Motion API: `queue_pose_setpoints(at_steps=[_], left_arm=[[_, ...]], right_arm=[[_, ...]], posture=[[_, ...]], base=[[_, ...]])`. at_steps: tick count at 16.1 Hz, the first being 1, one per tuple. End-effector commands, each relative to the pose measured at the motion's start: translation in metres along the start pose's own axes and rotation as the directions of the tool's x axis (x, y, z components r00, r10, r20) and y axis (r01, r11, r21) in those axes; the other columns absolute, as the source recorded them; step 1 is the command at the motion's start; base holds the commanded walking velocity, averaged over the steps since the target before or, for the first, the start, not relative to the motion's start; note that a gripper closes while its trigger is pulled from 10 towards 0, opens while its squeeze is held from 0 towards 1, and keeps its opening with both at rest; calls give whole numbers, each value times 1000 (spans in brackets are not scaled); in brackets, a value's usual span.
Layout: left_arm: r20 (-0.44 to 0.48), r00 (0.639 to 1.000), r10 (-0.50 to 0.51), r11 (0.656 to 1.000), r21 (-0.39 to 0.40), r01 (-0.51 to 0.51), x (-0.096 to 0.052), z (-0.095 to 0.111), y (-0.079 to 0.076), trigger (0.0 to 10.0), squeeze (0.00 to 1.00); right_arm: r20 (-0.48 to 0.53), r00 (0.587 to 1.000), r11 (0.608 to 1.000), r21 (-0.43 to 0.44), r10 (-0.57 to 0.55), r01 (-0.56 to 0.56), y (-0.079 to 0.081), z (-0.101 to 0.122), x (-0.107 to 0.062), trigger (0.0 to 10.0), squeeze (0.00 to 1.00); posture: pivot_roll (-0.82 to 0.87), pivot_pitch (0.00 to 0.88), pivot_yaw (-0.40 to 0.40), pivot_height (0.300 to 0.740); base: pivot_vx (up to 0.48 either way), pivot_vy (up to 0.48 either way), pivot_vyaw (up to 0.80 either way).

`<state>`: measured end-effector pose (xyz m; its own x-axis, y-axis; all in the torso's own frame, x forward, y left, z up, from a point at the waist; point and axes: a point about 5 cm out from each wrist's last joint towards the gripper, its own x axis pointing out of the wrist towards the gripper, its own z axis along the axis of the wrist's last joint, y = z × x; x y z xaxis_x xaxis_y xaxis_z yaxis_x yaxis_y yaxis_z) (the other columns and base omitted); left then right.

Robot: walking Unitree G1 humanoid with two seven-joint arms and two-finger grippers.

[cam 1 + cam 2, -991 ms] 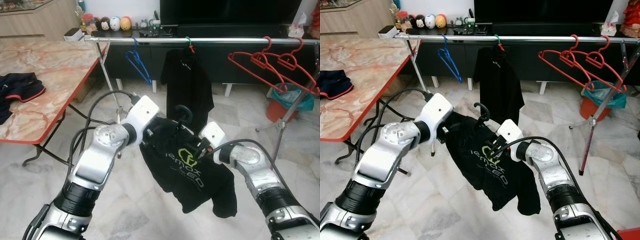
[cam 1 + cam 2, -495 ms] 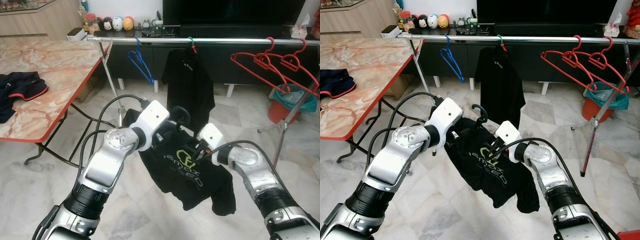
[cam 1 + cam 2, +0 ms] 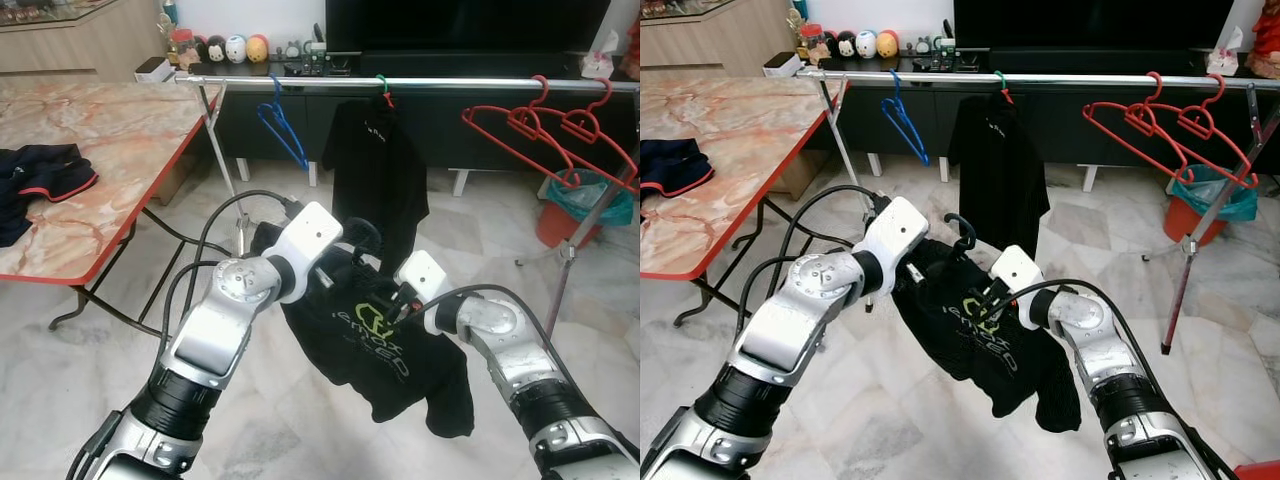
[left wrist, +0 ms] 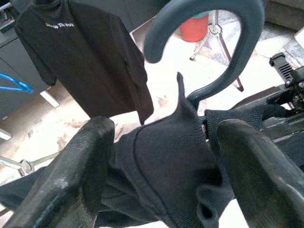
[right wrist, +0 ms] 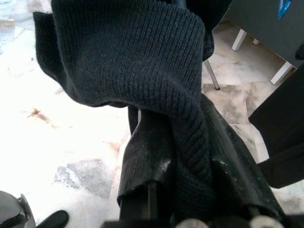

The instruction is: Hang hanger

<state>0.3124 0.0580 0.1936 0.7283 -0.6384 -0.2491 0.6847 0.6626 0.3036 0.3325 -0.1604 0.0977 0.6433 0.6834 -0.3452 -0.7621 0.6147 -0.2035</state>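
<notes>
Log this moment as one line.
right gripper holds black shirt on hanger | left gripper open | right gripper shut | rail ahead

A silver metal clothes rail (image 3: 450,83) carries red hangers (image 3: 545,135), a blue hanger (image 3: 280,125) and a black shirt (image 3: 380,170).

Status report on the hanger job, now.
Left gripper open, fingers straddling the collar under the dark plastic hanger hook. Right gripper shut on the black logo T-shirt. Silver clothes rail ahead, a hung black shirt behind.
</notes>
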Motion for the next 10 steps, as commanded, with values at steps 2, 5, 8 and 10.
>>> queue_pose_setpoints(at_steps=[2, 5, 8, 10], left_arm=[[-3, 1000, 17, 1000, 16, -17, 4, 2, -2, 10000, 0], [-1, 1000, 18, 1000, 11, -18, 7, 2, -6, 10000, 0], [-8, 1000, 27, 999, 22, -26, 11, 1, -9, 10000, 0], [-16, 999, 39, 998, 47, -38, 13, 0, -10, 10000, 0]], right_arm=[[51, 999, 1000, -29, 7, -5, 1, 11, 3, 10000, 0], [51, 999, 1000, -29, 7, -5, 1, 11, 3, 10000, 0], [52, 999, 1000, -30, 6, -4, 1, 11, 3, 10000, 0], [54, 999, 1000, -31, 7, -6, 1, 12, 2, 10000, 0]], posture=[[9, 0, 71, 719], [9, 0, 71, 719], [8, 0, 71, 719], [9, 0, 71, 719]], base=[[0, 0, 0], [0, 0, 0], [0, 0, 0], [0, 0, 0]])
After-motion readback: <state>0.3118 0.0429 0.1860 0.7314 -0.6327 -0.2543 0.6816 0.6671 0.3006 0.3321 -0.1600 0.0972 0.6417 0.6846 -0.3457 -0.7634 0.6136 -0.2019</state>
